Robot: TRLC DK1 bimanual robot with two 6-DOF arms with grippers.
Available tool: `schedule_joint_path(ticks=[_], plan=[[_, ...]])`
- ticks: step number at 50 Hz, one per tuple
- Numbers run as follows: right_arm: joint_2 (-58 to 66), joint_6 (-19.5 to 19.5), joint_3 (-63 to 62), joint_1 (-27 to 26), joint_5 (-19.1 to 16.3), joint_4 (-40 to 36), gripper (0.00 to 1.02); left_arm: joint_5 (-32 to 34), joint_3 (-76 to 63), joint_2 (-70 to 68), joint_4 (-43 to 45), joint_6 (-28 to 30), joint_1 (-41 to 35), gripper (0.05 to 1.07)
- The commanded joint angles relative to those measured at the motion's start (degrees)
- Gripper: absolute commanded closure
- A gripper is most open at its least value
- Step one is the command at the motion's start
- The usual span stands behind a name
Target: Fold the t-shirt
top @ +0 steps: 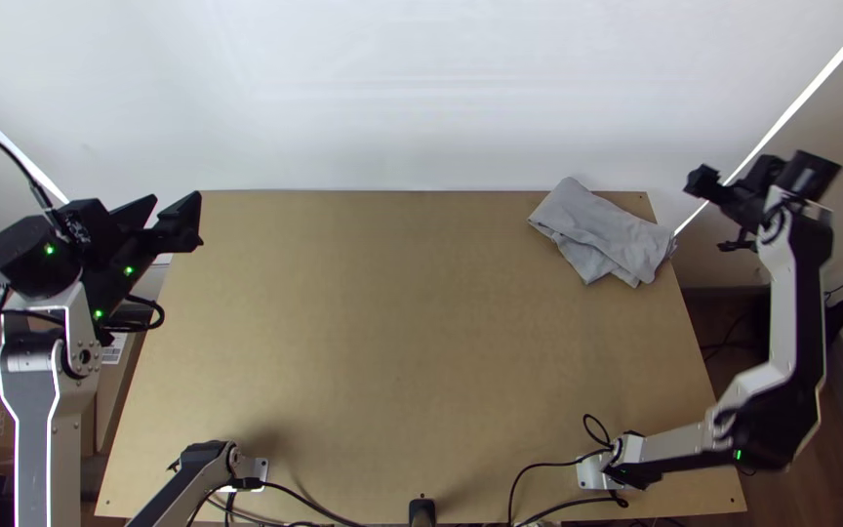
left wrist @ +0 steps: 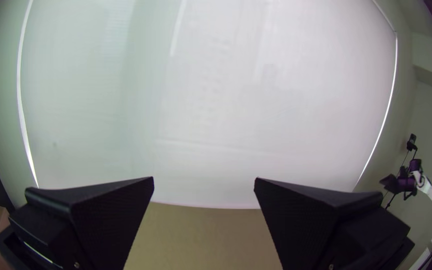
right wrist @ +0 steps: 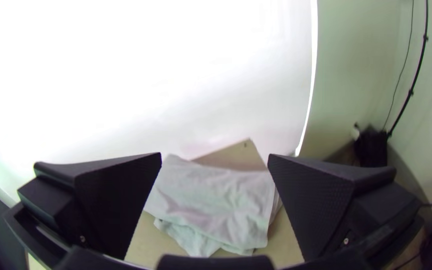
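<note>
We see the t-shirt (top: 602,234), seemingly folded over, leftward of the nearer, spread right gripper (right wrist: 215,159), well apart from the equally spread left gripper (left wrist: 204,181).

Open room: a broad lane is offered across the middle of the tabletop (top: 373,332). Obstacles: ground near the far right corner is occupied by a folded t-shirt (top: 607,234); the far side is bounded by a white screen (top: 392,98); the far left corner is overlapped by the left gripper (top: 176,201); the near side is obstructed by cables (top: 529,470), a black post (top: 422,511) and the right arm (top: 675,444).
</note>
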Motion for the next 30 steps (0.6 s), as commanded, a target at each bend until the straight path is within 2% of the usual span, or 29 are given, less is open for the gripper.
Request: schedule_joint_path(ticks=[1, 5, 8, 16, 23, 30], plan=[[-7.72, -2.66, -5.24, -0.26, 0.02, 1.12, 0.04, -0.54, -3.89, -4.21, 4.67, -1.77, 0.82, 0.1], [-15.1, -2.66, -9.63, -1.76, 0.02, 5.7, 0.04, -1.86, -6.44, -6.67, 7.57, -1.86, 2.22, 0.1], [-21.52, -2.3, -14.91, -2.46, 0.11, 11.85, 0.04, -3.01, -9.25, -9.48, 10.99, -2.56, 3.45, 0.1], [-39.01, 3.15, -31.69, -4.92, 0.55, 34.0, 0.04, -3.09, -21.64, -20.38, 24.97, -2.56, 5.91, 0.1], [-51.05, 3.67, -46.55, -5.27, 0.55, 51.13, 0.04, -3.18, -30.34, -27.59, 31.91, -2.83, 6.44, 0.1], [-58.87, 3.32, -56.13, -1.76, 0.55, 53.77, 0.04, -3.18, -40.1, -33.04, 39.56, -2.91, 6.09, 0.1]])
